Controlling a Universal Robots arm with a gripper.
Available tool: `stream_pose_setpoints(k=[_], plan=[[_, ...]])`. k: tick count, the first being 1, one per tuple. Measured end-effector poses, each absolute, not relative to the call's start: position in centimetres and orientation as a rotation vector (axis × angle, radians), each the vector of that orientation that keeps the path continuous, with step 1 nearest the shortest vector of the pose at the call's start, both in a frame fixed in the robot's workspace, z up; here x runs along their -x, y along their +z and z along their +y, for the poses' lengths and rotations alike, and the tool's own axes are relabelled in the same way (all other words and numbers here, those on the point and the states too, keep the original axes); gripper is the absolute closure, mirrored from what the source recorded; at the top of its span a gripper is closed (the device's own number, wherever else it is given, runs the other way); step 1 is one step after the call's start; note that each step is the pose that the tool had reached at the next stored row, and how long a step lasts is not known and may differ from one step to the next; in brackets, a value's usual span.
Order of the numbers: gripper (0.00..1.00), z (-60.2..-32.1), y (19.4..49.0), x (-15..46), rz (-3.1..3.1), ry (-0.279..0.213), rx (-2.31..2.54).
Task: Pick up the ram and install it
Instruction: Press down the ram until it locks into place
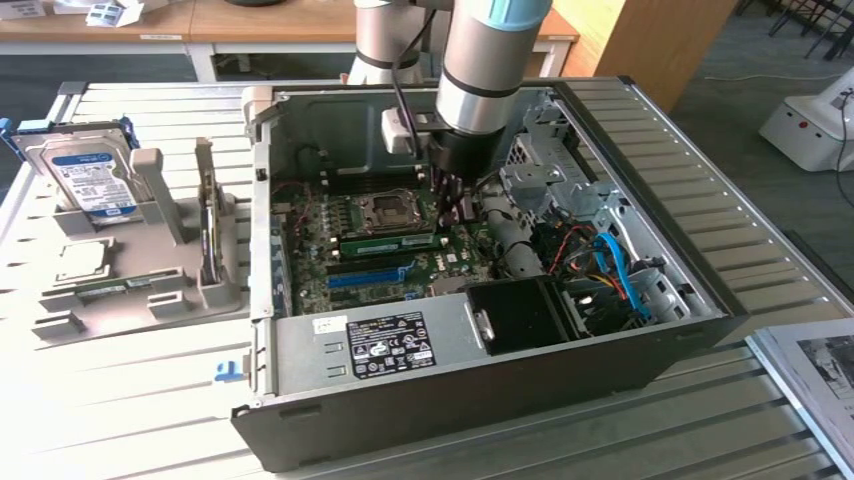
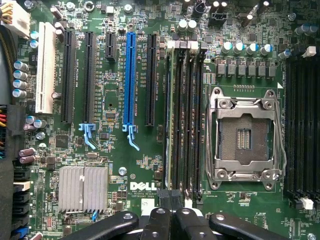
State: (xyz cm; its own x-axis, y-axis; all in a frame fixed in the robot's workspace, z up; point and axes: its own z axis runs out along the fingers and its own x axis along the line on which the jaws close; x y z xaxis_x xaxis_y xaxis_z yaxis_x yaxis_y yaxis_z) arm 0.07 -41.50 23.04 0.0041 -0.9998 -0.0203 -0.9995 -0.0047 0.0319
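The ram (image 1: 387,241) is a slim green strip standing on edge in a memory slot beside the CPU socket (image 1: 390,208), inside the open computer case (image 1: 441,410). My gripper (image 1: 449,218) reaches down into the case and is shut, its tips at the end of the ram nearest the exterior view's right. In the wrist view the ram (image 2: 169,115) shows edge-on in the slot closest to the expansion slots. The shut gripper (image 2: 171,197) sits over one end of that slot, its black fingers (image 2: 160,220) pressed together. I cannot tell whether the tips touch the ram.
A long blue slot (image 2: 131,80) and black expansion slots lie beside the memory slots. A black fan box (image 1: 527,315) and blue cables (image 1: 621,275) crowd the case at the exterior view's right. A grey fixture (image 1: 134,290) at that view's left holds a hard drive (image 1: 87,180).
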Motion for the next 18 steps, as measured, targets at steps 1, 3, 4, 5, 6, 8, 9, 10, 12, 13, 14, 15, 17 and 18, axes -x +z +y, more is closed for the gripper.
stream_pose_setpoints(k=[1, 3, 4, 5, 6, 8, 9, 10, 12, 13, 14, 15, 17, 18], plan=[[0.90, -41.50, 23.00, -0.07, -2.210, -0.058, -2.220], [0.90, -41.50, 22.92, -0.07, -2.210, -0.058, -2.220], [0.90, -41.50, 22.90, -0.07, -2.210, -0.058, -2.220], [0.90, -41.50, 22.90, -0.07, -2.210, -0.058, -2.220], [0.90, -41.50, 22.90, -0.07, -2.210, -0.058, -2.220], [0.90, -41.47, 22.88, -0.08, -2.211, -0.058, -2.220], [0.90, -41.43, 22.87, -0.08, -2.211, -0.058, -2.220], [0.90, -41.41, 22.88, -0.07, -2.210, -0.058, -2.220], [0.90, -41.36, 22.87, -0.07, -2.210, -0.058, -2.220], [0.90, -41.33, 22.86, -0.07, -2.210, -0.058, -2.220], [0.90, -41.30, 22.86, -0.07, -2.210, -0.058, -2.220], [0.90, -41.27, 22.85, -0.07, -2.211, -0.058, -2.220], [0.90, -41.21, 22.84, -0.07, -2.210, -0.058, -2.220], [0.90, -41.19, 22.84, -0.07, -2.211, -0.058, -2.220]])
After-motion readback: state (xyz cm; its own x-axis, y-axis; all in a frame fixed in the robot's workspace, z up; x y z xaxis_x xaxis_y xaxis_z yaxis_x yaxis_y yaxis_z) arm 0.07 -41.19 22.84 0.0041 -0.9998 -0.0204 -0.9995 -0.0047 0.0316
